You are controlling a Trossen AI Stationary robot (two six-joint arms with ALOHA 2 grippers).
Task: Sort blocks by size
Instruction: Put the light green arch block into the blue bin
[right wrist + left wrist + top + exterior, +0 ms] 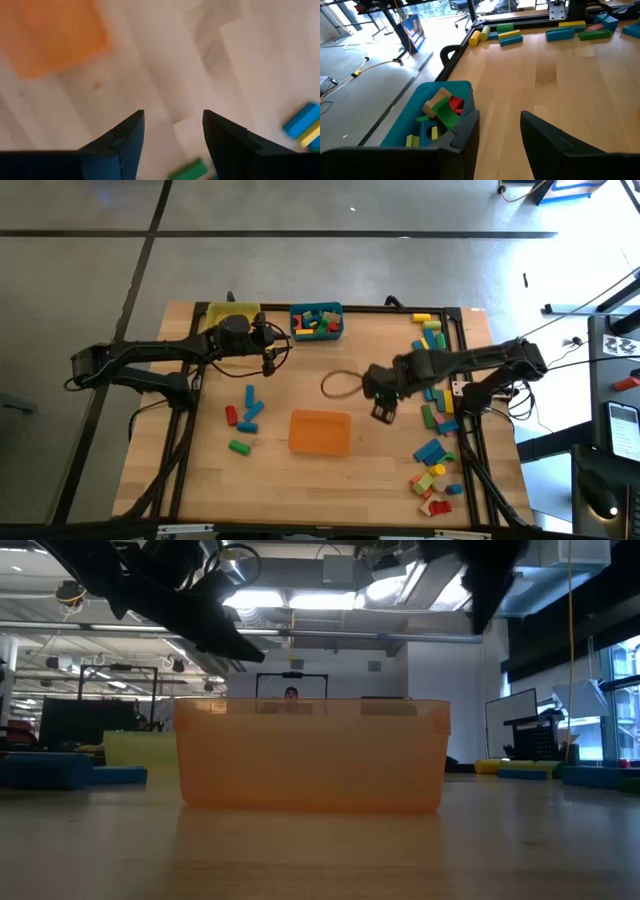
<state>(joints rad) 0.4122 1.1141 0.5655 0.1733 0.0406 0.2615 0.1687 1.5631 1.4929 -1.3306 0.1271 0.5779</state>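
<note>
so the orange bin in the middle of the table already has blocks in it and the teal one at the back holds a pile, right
Not quite. The orange bin is empty, as the high view shows. The teal bin at the back does hold a pile of blocks.

Translucent orange plastic rectangular bin point(312, 755) sits centred on the wooden counter point(320, 855). One dark end effector point(215, 632) hangs above its left end, jaw state unclear; second dark arm point(485, 580) above its right end.
</note>
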